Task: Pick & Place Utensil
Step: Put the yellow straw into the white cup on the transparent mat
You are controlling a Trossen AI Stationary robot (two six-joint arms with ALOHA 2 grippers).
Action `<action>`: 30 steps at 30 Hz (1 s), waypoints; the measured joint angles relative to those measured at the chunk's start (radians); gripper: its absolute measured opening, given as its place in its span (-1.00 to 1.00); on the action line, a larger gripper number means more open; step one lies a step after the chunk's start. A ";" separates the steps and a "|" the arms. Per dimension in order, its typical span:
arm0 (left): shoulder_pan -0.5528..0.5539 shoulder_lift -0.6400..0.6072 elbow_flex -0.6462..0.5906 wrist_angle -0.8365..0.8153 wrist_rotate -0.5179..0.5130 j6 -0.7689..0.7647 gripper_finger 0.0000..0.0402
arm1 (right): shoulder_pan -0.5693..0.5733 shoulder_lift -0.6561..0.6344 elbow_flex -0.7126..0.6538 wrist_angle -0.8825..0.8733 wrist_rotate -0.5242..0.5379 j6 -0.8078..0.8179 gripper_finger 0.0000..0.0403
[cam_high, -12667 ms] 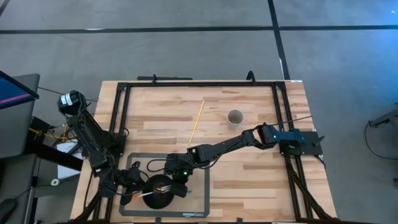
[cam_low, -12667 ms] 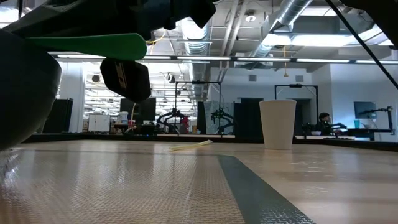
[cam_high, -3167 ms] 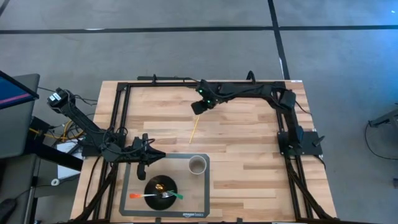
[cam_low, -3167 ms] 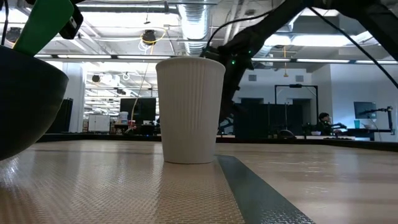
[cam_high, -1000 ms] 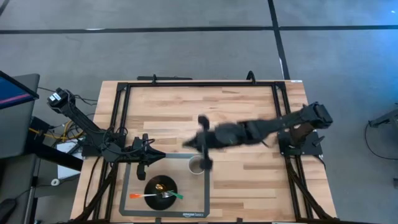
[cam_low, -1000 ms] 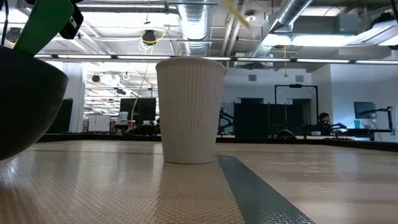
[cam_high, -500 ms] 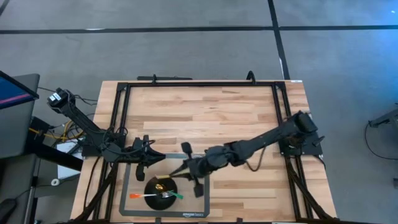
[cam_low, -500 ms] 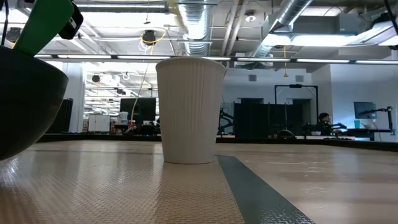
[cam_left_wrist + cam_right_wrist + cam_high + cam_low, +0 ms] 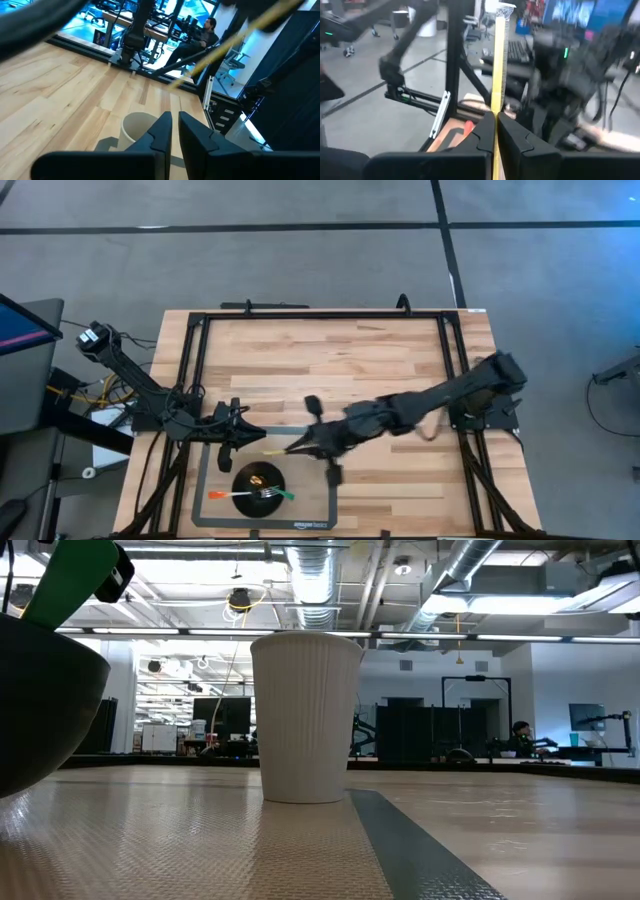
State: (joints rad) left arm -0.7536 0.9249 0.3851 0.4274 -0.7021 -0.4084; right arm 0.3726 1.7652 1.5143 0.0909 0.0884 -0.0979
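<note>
Right gripper [image 9: 495, 131]: pressed onto yellow utensil [image 9: 498, 65], above mat [image 9: 210, 502].
Left gripper [image 9: 174, 131]: fingers nearly together, empty.
Mat marking: "AmazonBasics", barely legible.
Cup [image 9: 305, 718]: upright on mat.

Cup, first on bare tabletop [image 9: 400, 480] wood at right, now stands on the mat [image 9: 205, 470], under the right arm in high view. Yellow stick [image 9: 283, 448] is off the tabletop, clamped in right claw [image 9: 300, 446], which came from the far edge to above the cup [image 9: 305, 718].
</note>
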 joint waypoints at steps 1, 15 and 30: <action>0.000 0.000 0.000 0.000 0.000 0.000 -0.84 | 0.009 -0.032 0.001 -0.027 0.009 -0.028 -0.97; 0.006 0.000 0.000 0.005 -0.014 0.000 -0.84 | -0.110 -0.076 -0.628 0.942 -0.149 0.097 -0.97; 0.030 0.000 0.000 0.005 -0.015 0.011 -0.84 | -0.164 -0.042 -0.627 1.077 -0.270 0.145 -0.97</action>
State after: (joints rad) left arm -0.7235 0.9245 0.3851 0.4328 -0.7174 -0.3973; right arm 0.2083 1.7230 0.8874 1.1682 -0.1814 0.0471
